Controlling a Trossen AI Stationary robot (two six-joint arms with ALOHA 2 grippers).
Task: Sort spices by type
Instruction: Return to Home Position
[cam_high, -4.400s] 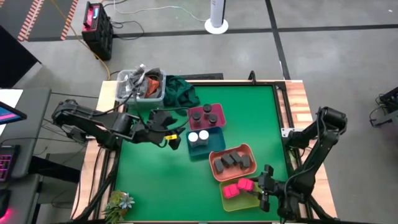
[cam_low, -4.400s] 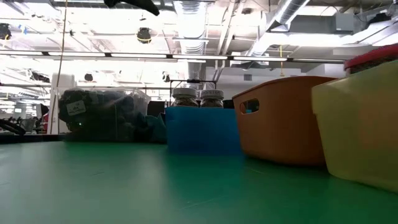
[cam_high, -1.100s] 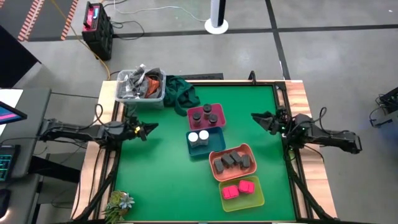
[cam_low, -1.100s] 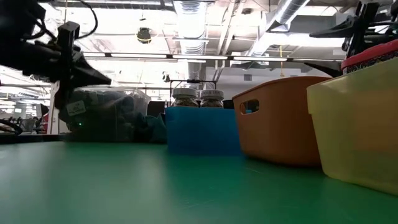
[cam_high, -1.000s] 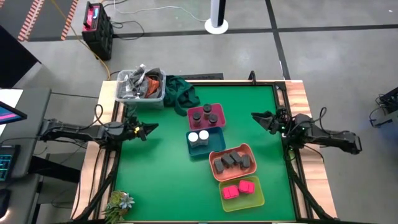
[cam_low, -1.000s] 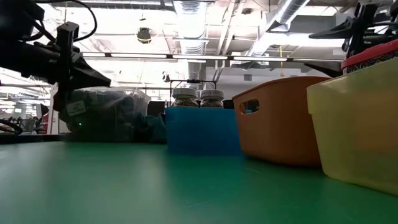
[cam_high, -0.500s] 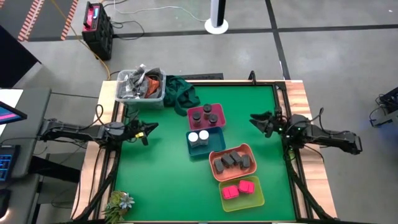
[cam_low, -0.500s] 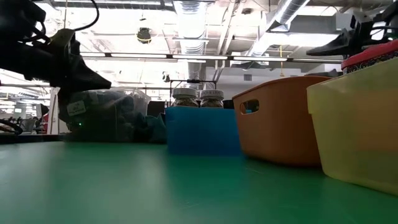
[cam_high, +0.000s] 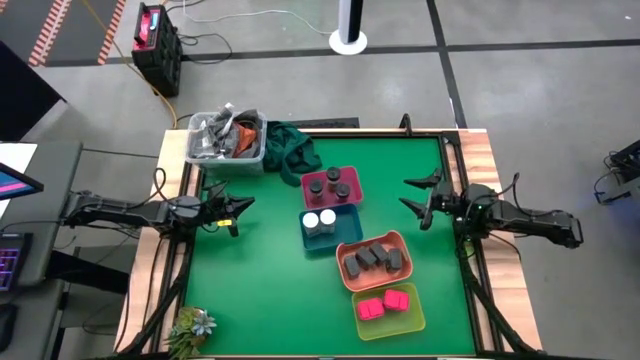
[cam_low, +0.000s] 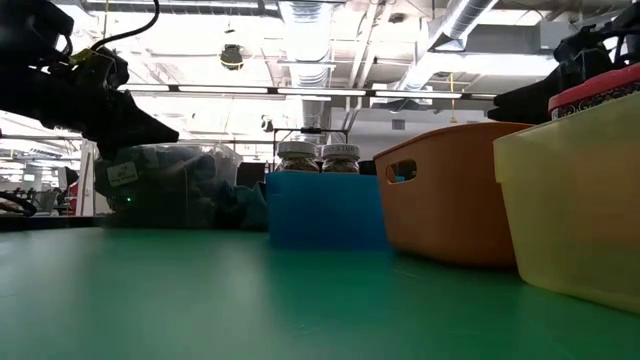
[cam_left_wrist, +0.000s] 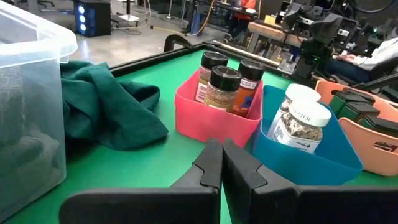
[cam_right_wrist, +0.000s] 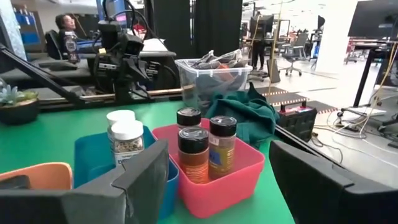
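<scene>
Three dark-capped jars (cam_left_wrist: 224, 87) stand upright and close together in the pink tray (cam_left_wrist: 211, 121). They are clear, with brown and orange powder inside. Two white-capped jars (cam_left_wrist: 303, 121) hold a pale, speckled spice and stand in the blue tray (cam_left_wrist: 298, 165) just beside it. Every jar has a paper label, but most of the print is too small to read.

Both trays lie ahead of the left gripper (cam_high: 238, 208). Its fingers are pressed together and hold nothing. The right gripper (cam_high: 408, 195) faces the same jars from the opposite side, so the jars are between the two grippers. Its fingers are spread wide and are empty.

Several dark grey boxes (cam_high: 373, 259) lie in the salmon tray (cam_low: 450, 190), and two pink blocks (cam_high: 384, 303) lie in the yellow-green tray (cam_low: 570, 200). Both trays are nearer to the right gripper, off to its side.
</scene>
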